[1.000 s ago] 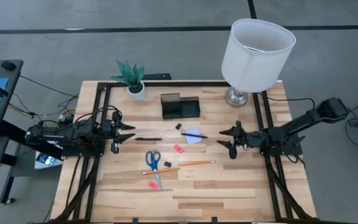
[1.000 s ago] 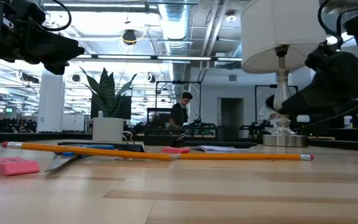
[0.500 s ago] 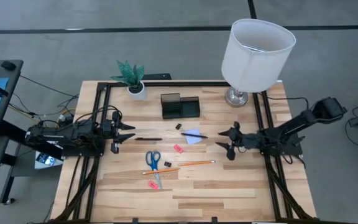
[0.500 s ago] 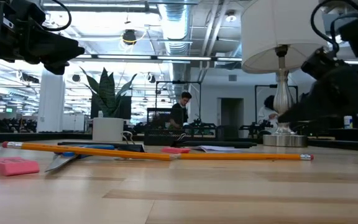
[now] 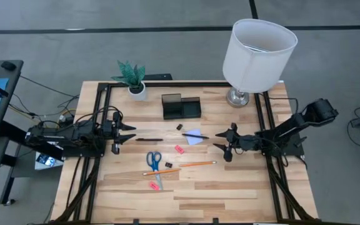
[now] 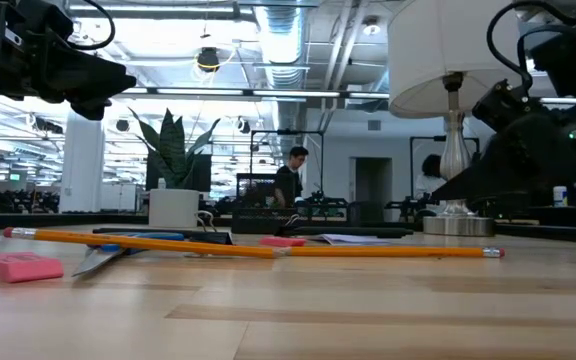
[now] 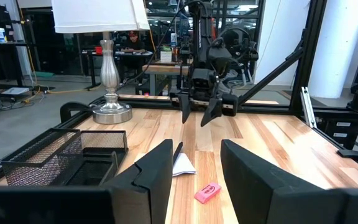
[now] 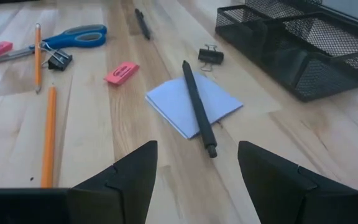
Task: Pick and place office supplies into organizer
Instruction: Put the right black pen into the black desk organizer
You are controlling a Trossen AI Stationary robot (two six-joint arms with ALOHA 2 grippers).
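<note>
Here the right gripper [image 5: 222, 143] hovers above the table [image 5: 230, 187] with its fingers [image 8: 129, 177] spread apart and empty. Just ahead of it a black pen [image 8: 198, 108] lies across the pale note pad [image 8: 194, 103]. The mesh organizer [image 8: 303, 46] stands beyond them. The left gripper [image 5: 129, 133] waits on the far side, fingers parted and holding nothing, a second pen [image 5: 149, 139] just before it.

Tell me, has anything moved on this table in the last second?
The right claw slid toward the table's middle, nearing the black pen lying across the note pad. It holds nothing yet. The left claw, the organizer and the scattered supplies stayed put.
</note>
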